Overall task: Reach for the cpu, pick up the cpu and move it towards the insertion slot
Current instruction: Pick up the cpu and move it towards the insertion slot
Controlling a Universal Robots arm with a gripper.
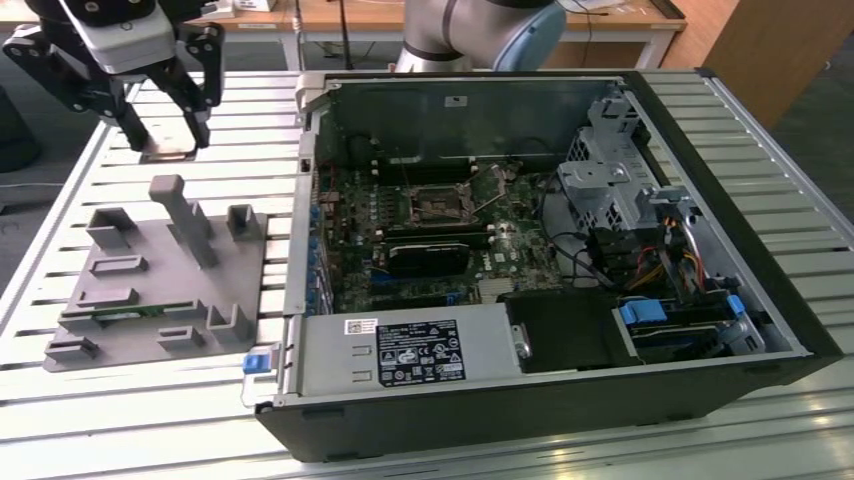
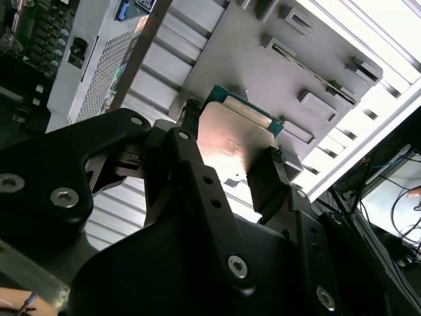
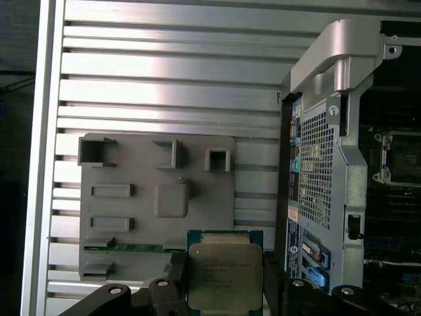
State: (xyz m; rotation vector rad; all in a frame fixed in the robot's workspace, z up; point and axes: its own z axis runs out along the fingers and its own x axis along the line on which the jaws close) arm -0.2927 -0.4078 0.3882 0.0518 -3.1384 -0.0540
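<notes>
Your gripper (image 1: 167, 138) is clamped on the cpu (image 3: 223, 276). In both wrist views the two black fingers (image 2: 266, 181) press against opposite edges of the cpu. Its silvery top faces the first wrist view's camera, and a green rim shows along the edge farthest from the gripper body. In the second wrist view the same metal top (image 2: 238, 135) catches the light between the fingertips.

Beneath and just ahead of the gripper lies the grey tray (image 1: 147, 245) on the slatted metal table (image 1: 107, 420). You can see the tray's raised blocks and recesses past the cpu in the first wrist view (image 3: 145, 217). A green memory stick (image 3: 131, 247) sits in one of the tray's narrow recesses, near the gripper and apart from the cpu. The cpu does not rest in any recess. How far it hangs above the tray I cannot tell.

The open computer case (image 1: 534, 410) stands beside the tray, toward the exterior view's right of your gripper. Inside it, on the motherboard (image 1: 354, 270), is the insertion slot (image 1: 434, 205), a dark square in a silvery frame. It lies well apart from the gripper, with the case's near wall between the two. In the first wrist view the insertion slot (image 3: 398, 158) shows past the case's grilled back panel (image 3: 322, 164).
</notes>
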